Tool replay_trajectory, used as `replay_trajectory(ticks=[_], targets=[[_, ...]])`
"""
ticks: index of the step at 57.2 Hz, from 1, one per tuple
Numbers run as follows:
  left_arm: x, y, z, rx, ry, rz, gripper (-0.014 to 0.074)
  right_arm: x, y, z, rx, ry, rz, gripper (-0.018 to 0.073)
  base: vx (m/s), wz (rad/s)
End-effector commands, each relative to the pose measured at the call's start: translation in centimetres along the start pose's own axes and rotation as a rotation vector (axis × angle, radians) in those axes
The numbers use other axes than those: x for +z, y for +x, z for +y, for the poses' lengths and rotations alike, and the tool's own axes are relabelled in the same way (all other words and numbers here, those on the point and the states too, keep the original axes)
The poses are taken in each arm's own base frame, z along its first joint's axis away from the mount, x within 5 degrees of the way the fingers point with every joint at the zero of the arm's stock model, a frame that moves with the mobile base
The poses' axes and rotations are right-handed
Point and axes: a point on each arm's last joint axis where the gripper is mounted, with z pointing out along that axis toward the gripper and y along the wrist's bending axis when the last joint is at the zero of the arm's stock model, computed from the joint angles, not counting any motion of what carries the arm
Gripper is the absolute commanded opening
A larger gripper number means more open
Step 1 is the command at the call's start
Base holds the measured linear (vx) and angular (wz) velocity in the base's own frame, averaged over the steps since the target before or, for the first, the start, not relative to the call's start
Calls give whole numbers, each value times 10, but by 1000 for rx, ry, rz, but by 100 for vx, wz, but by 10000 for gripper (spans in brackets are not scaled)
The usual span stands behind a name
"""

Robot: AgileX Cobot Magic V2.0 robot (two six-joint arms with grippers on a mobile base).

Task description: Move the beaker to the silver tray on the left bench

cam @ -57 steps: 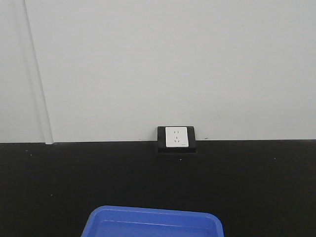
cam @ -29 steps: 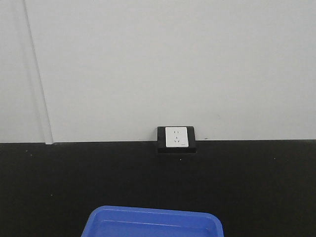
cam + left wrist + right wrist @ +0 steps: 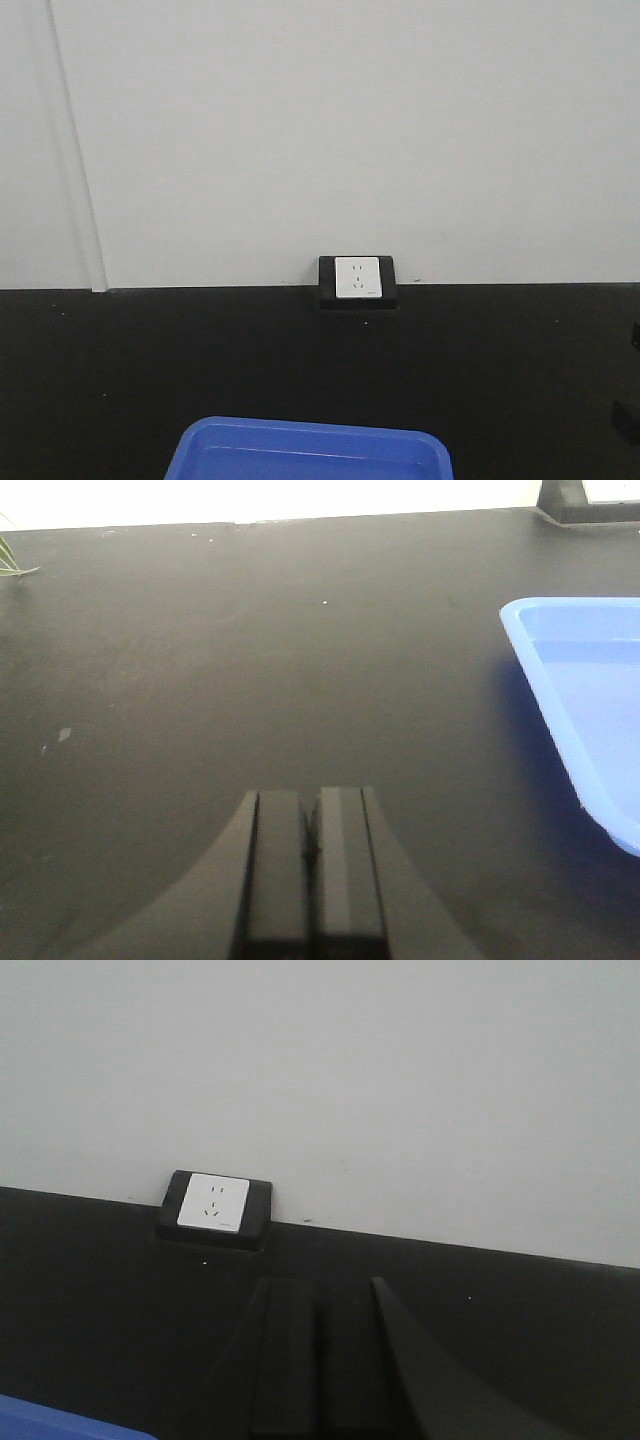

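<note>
Neither the beaker nor the silver tray shows in any view. A matte black worktop runs along a white wall; I cannot tell whether it is the left bench. My left gripper hangs low over bare worktop, jaws pressed together with nothing between them. In the right wrist view my right gripper is also shut and holds nothing, pointing toward the wall. A dark piece of the right arm peeks in at the front view's right edge.
A blue plastic tray with nothing showing in it sits at the near edge, to the right of the left gripper. A white wall socket in a black frame stands at the back. A green leaf tip shows at far left.
A dark part of the right arm has come into the front view at its right edge. The tray and the socket have not moved.
</note>
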Motion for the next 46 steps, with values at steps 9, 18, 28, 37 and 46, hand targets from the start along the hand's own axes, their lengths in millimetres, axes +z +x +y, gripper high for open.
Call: replay_trajectory(ticks=[9,18,28,37,46], targets=[[2,1,-1,-3,8,-66,1,-2,-20,-3,8,16,-115,313,0,0],[2,1,-1,-3,8,-66,1,-2,-21,-3,59,14,-128,594,0,0],[2,1,-1,-3,8,-66,1,-3,-23,-3,119,13,-149,727,0,0],[2,1,-1,-3,8,-66,1,0,-20,-3,261,2,-136,703,0,0],[2,1,-1,-3,8,-66,1,16,-1,23,214,-117,-77,645,0,0]])
